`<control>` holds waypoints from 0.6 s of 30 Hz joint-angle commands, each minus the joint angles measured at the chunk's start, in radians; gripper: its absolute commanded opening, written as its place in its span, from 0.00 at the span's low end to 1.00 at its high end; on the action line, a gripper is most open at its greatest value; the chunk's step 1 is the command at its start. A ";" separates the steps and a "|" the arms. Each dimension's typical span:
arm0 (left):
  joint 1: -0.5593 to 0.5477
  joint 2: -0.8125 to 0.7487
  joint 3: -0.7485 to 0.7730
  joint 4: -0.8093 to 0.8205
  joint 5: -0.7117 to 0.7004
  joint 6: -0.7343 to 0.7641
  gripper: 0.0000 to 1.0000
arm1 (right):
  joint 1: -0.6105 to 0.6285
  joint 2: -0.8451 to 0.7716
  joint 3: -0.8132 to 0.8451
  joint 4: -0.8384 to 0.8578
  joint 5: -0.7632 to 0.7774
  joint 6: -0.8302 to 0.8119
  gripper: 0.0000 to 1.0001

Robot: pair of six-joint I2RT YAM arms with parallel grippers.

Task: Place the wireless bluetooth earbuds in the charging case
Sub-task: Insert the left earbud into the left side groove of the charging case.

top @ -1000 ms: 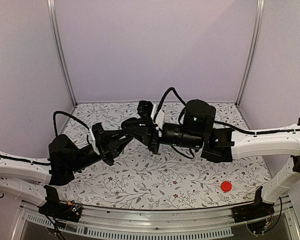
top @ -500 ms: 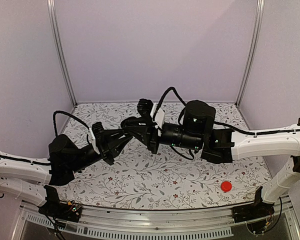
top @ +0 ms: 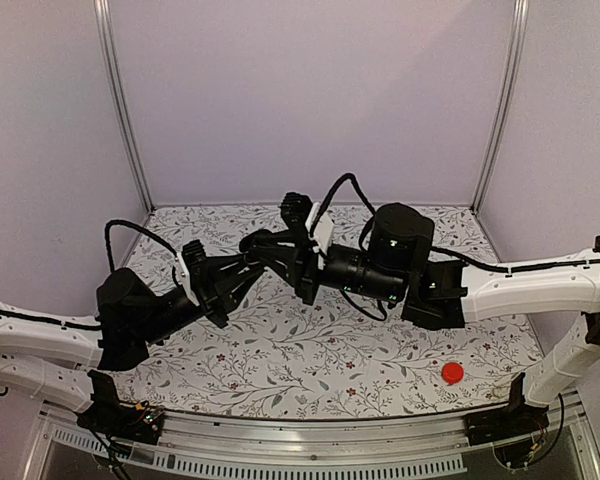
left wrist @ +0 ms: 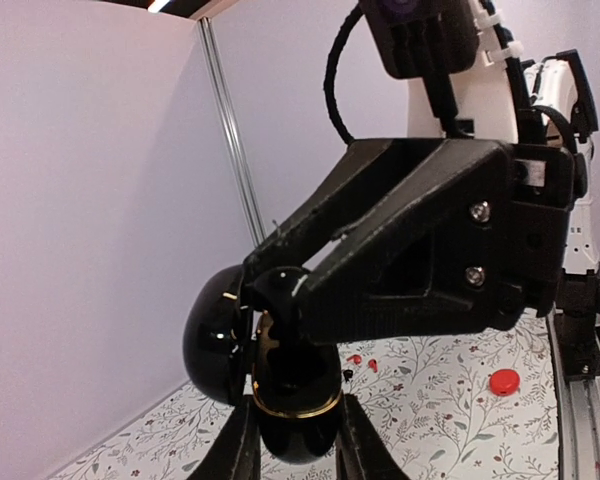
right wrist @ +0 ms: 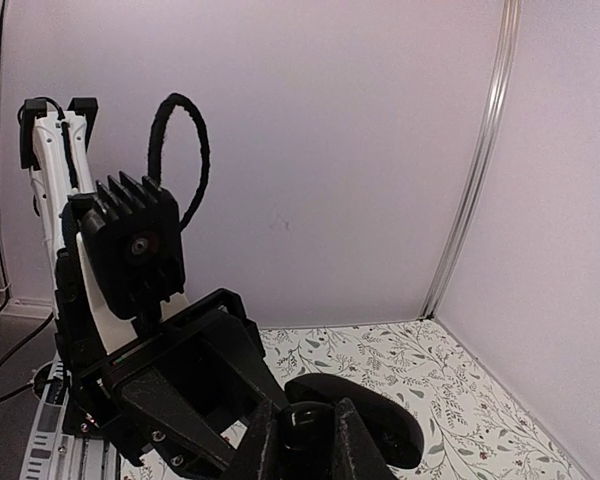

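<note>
Soft, even light fills the enclosure, leaving only faint shadows on the floral tabletop (top: 310, 370). In the left wrist view a ceiling lamp (left wrist: 161, 5) flares at the top edge. The glossy charging case (left wrist: 212, 338) carries small highlights, and the left gripper (left wrist: 295, 432) below it is dark and blurred.
</note>
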State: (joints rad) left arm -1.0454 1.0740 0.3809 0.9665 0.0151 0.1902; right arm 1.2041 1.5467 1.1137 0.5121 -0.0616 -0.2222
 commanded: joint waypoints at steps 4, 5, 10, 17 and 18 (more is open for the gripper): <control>-0.012 0.022 0.033 0.044 0.004 -0.010 0.22 | -0.001 0.021 -0.005 0.073 0.013 0.046 0.15; -0.013 0.023 0.035 0.043 0.002 -0.010 0.22 | -0.001 0.023 0.000 0.077 0.011 0.052 0.15; -0.012 0.017 0.036 0.037 -0.002 -0.010 0.22 | -0.001 0.034 0.007 0.092 -0.005 0.077 0.15; -0.012 0.013 0.038 0.032 -0.001 -0.009 0.23 | -0.001 0.045 0.000 0.073 0.004 0.080 0.15; -0.011 0.014 0.038 0.031 -0.001 -0.010 0.22 | -0.001 0.047 0.001 0.071 0.008 0.080 0.15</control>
State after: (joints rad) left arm -1.0454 1.0927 0.3912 0.9733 0.0063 0.1860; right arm 1.2041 1.5738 1.1114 0.5770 -0.0654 -0.1539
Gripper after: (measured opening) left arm 0.227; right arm 0.156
